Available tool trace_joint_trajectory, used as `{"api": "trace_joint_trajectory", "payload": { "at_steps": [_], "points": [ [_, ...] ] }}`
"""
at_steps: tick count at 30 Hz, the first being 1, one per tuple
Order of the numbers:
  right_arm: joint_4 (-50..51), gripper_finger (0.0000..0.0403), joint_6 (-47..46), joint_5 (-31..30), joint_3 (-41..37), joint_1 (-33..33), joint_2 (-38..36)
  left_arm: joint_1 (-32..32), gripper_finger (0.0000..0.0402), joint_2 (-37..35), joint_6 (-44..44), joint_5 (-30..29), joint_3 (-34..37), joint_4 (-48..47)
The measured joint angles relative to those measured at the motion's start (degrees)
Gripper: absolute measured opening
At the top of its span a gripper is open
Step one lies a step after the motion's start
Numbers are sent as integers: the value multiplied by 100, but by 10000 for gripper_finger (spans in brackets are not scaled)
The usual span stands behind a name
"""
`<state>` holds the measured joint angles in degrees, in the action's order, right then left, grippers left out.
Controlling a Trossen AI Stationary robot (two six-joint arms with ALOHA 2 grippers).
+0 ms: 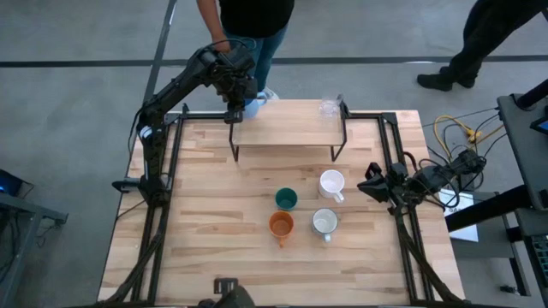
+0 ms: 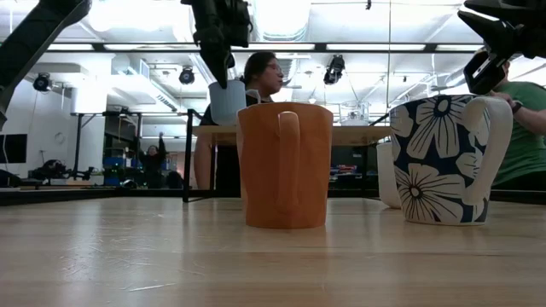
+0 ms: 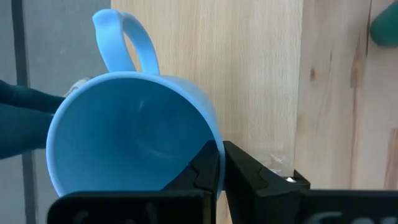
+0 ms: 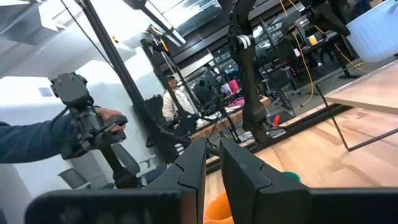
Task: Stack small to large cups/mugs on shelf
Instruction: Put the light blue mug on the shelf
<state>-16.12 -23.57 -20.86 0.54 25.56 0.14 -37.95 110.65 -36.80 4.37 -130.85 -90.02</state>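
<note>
Left gripper [image 3: 217,168]: its fingers pinch the rim wall of the light blue mug [image 3: 134,134], one finger inside the bowl and one outside, about a quarter turn round the rim from the handle. The mug hangs mouth toward the wrist, held above the near-left end of the shelf [image 1: 287,128]; whether its base touches the plank cannot be told. The mug looks rigid, glazed and moderately heavy for its size, so a rim pinch is likely to let it swing or slip. A hard landing could chip it, so a slow, level descent is advisable.

Beyond the left fingers, at the far end of the same plank, stands the clear glass [image 1: 328,108], probably the most fragile and slippery piece.

Right gripper [image 1: 374,185]: waits at the table's right edge, fingers narrowly parted and holding nothing. Well below those fingertips and to their left stands the white mug [image 1: 331,184]. Farther out are the grey-white mug [image 1: 324,223], the dark green cup [image 1: 285,199] and the orange mug [image 1: 281,225], all upright on the tabletop [image 1: 205,214]. The handled mugs are best taken by the rim wall away from the handle.
</note>
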Motion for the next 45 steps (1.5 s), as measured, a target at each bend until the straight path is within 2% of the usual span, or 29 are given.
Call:
{"api": "trace_joint_trajectory", "payload": {
  "at_steps": [6, 30, 45],
  "points": [
    [-100, 43, -2, -3, 0, 0, 0, -51, 0, 114, -350, -8, 0, 0],
    [-109, 43, -258, -18, 0, 2, 0, -168, 0, 158, -523, -22, 387, 22],
    [-104, 43, -304, -20, 0, 2, 0, -212, 0, 160, -729, -350, 356, 2]
  ]
}}
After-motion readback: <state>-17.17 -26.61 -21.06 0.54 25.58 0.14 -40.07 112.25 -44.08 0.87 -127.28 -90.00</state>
